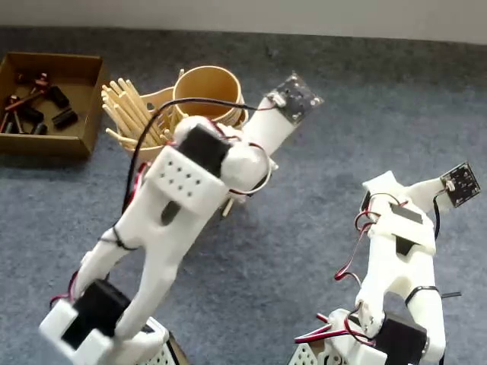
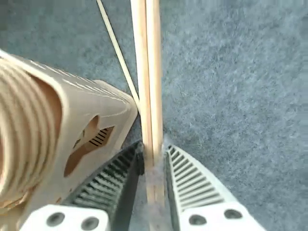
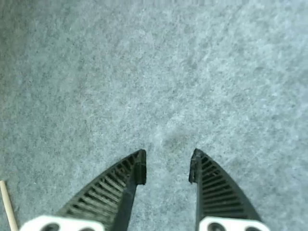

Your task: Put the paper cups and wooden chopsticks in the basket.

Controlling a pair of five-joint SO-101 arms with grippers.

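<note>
The left gripper point(image 2: 154, 151) has its fingers clamped on 2 chopsticks point(image 2: 148, 72), just beside the basket point(image 2: 96, 110) wall. The basket stands toward the far left of the table point(image 1: 342, 114), with cups point(image 1: 207, 91) inside. The right gripper point(image 3: 167, 166) hangs over the table near its front right, fingers apart and gripping nothing.

Soft, even, diffuse light throughout; no glare. High view: white plastic left arm point(image 1: 171, 220) throws only a faint, blurred-edge shadow on the grey carpeted table point(image 1: 304, 258); brown cardboard box point(image 1: 46, 144) is dim inside. Left wrist view: pale wooden chopsticks point(image 2: 149, 72) brightly lit, dark shade under the beige plastic basket point(image 2: 103, 103).
</note>
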